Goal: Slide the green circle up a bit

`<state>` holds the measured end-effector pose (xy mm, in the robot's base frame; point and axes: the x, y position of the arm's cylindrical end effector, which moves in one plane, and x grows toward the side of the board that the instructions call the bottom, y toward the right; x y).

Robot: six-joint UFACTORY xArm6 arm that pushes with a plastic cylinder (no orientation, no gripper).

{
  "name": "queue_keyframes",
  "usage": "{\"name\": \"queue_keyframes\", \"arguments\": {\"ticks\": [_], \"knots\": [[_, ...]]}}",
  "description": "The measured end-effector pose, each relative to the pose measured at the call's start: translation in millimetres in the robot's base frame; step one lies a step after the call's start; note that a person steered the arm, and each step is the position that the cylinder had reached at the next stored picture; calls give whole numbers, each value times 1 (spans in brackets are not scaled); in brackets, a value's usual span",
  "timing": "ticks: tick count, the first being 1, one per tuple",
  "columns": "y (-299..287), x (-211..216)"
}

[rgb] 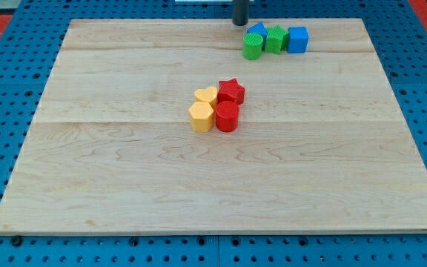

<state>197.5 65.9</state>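
The green circle [252,47] lies near the view's top, at the left end of a tight group of blocks. Touching it on the right is a second green block [275,39], with a blue block [256,31] just above and a blue cube [297,39] at the right end. My tip [239,22] is at the view's top edge of the board, just above and slightly left of the green circle and left of the blue block, apart from them.
Near the board's middle sits a second cluster: a yellow heart [207,96], a yellow hexagon [201,116], a red star [231,91] and a red cylinder-like block [227,116], all touching. The wooden board [124,185] rests on a blue pegboard.
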Motion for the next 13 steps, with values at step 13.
{"name": "queue_keyframes", "arguments": {"ticks": [13], "knots": [[2,95]]}}
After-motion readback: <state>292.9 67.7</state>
